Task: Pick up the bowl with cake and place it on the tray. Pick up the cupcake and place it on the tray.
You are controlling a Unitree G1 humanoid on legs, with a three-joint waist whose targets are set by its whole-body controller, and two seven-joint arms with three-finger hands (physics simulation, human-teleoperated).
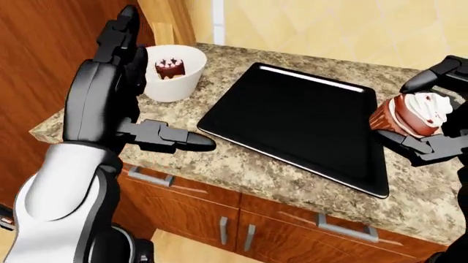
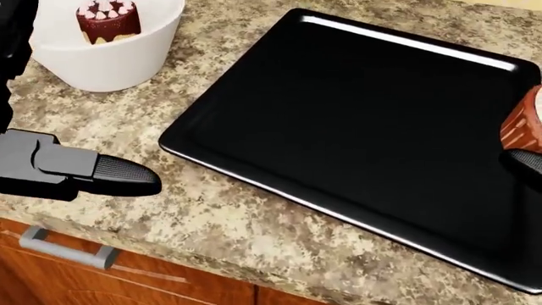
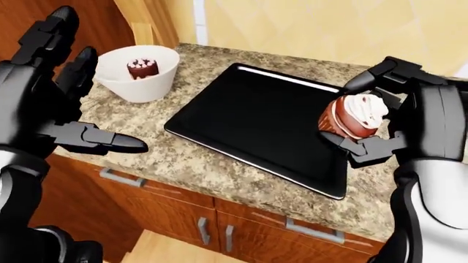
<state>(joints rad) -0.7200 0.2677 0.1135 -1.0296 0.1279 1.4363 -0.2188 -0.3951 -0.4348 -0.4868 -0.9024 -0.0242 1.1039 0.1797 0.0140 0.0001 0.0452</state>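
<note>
The cupcake [image 3: 356, 116] is held clamped in the fingers of the right hand [image 3: 395, 115] above the right edge of the black tray [image 3: 256, 109], while the left hand [image 3: 44, 98] is spread open near the white bowl with cake [image 3: 139, 74] at far left on the counter [image 3: 182, 161].

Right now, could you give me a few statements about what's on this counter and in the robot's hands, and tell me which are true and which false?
1. The right hand holds the cupcake. True.
2. The tray already carries the bowl. False: nothing rests on it; the white bowl sits on the counter to its left.
3. The bowl contains a small cake. True.
4. The left hand grips the bowl. False: it is open beside it.
</note>
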